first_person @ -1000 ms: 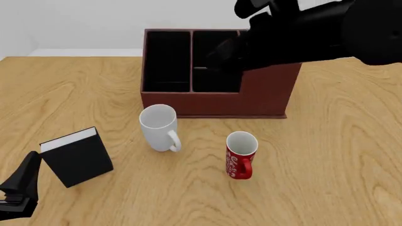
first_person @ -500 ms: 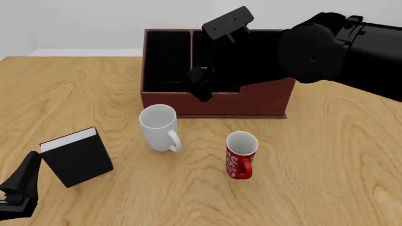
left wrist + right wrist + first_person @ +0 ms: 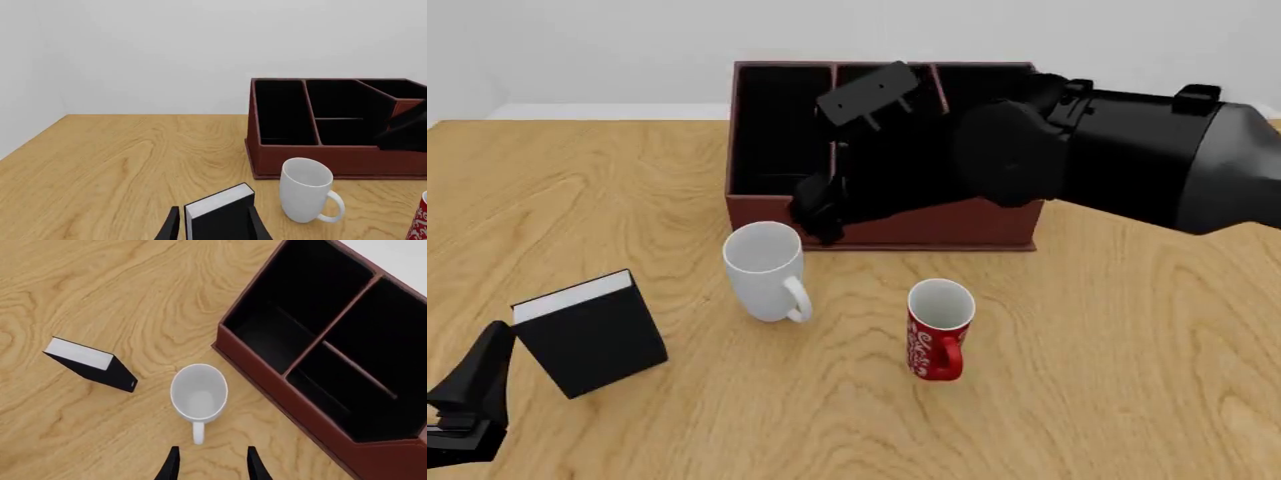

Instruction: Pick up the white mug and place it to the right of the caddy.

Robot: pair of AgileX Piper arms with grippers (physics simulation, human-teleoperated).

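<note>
The plain glossy white cylindrical mug with a loop handle is being left standing upright on the pale wood-grain table, just in front of the large reddish-brown box-shaped caddy with black-lined compartments, and it is not being touched by either arm. The right gripper is being held above the caddy's front wall, just behind and above the white mug. In the right wrist view, its two black fingers are being kept apart with nothing between them, and the mug is being looked down on from almost straight over its open mouth, its handle turned toward the fingertips.

The left gripper is being kept low at the near left of the table. Its fingers are being shown spread in the left wrist view, with the black hardcover book with white pages standing just ahead of them; contact cannot be told. The small red mug with white patterning is being left upright, well forward of the right gripper and near the white mug.
</note>
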